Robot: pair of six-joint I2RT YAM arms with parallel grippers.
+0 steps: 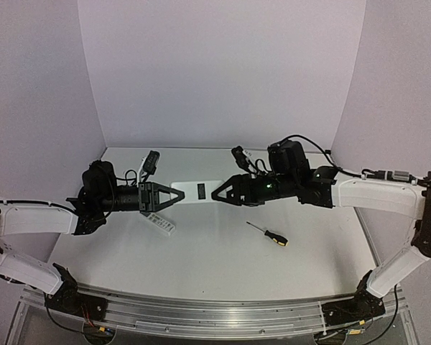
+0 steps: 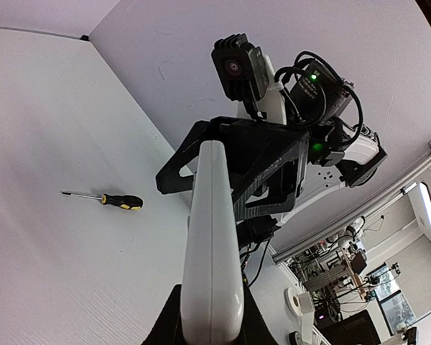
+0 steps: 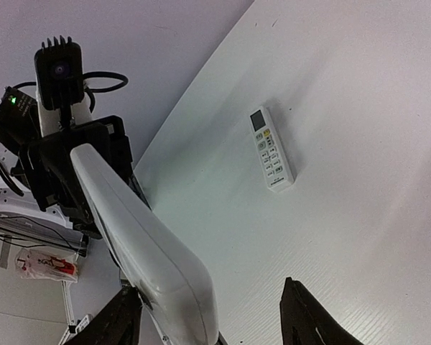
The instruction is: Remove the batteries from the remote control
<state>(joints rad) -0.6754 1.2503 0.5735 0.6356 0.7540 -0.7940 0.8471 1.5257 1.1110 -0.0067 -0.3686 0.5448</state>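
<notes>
My left gripper (image 1: 174, 195) reaches in from the left edge and is clenched on the left end of the remote control (image 1: 197, 191); in the left wrist view its dark fingers (image 2: 169, 327) press against both sides of the white body.

The slim white remote (image 1: 160, 223) lies flat on the tabletop just nearside of that gripper, toward the left edge, buttons up, touching neither arm.

The remote control is off the surface, level, over the middle of the far half of the table, spanning the gap between my two grippers; its plain white back faces up, with a small dark recess (image 1: 201, 190) near its centre; whether the batteries sit in that recess I cannot tell.

My right gripper (image 1: 219, 194) comes in from the right edge and straddles the right end of the remote control; its jaws stand spread; in the right wrist view one finger (image 3: 122, 320) is against the white body and the other finger (image 3: 305, 316) stands clear of it, with bare table showing between; I record it as released.

The screwdriver (image 1: 267, 233), with a black and yellow handle, lies on the tabletop right of centre, nearside of the right gripper and well apart from it.
</notes>
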